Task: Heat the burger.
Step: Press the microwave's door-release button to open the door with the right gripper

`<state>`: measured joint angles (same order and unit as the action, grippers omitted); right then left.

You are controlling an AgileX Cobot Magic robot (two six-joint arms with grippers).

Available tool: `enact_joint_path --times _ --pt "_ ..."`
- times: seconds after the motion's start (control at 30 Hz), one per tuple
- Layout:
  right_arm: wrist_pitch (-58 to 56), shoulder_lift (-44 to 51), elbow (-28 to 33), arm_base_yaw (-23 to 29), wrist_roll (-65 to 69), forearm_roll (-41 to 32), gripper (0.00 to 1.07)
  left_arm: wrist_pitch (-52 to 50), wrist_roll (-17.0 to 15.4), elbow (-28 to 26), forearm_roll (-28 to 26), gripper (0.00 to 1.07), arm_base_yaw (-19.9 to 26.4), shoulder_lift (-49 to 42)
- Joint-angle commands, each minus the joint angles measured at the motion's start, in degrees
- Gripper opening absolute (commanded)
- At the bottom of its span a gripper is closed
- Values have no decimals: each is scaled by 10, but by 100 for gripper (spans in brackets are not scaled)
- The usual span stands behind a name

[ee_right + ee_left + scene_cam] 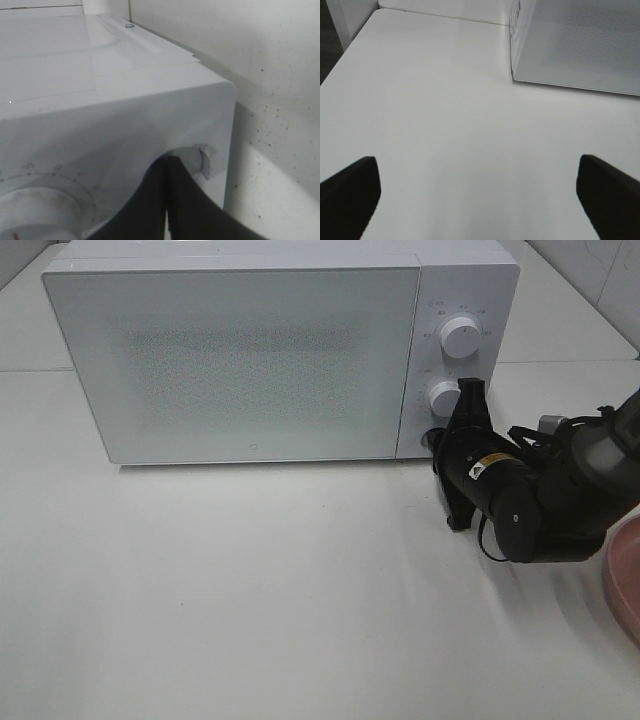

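The burger is out of view in every frame. The white microwave [250,350] stands at the back with its door closed. My right gripper [440,445] is shut, its fingers [150,200] pressed together, with the tips against the bottom of the microwave's control panel, below the lower knob [445,397]. In the right wrist view a dial [35,210] sits beside the fingers and a small round part [202,160] shows just past the tips. My left gripper [480,200] is open and empty over bare table, left of the microwave's front corner [512,75]. It does not show in the exterior view.
The rim of a pink plate [625,575] shows at the right edge of the table, under the right arm. The upper knob [460,335] sits above the lower one. A tiled wall stands behind the microwave. The white table [250,590] stretches in front.
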<state>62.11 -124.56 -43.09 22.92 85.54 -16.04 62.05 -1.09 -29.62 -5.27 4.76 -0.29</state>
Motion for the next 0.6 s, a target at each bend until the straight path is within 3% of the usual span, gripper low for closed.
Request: enact_joint_path --times 0.03,0.6 --pt "110 11 -41 -9 -17 -13 0 -9 -2 0 -3 102 -1 -10" --pt "116 11 -73 -22 -50 -19 0 -9 -2 0 -3 102 -1 -10"
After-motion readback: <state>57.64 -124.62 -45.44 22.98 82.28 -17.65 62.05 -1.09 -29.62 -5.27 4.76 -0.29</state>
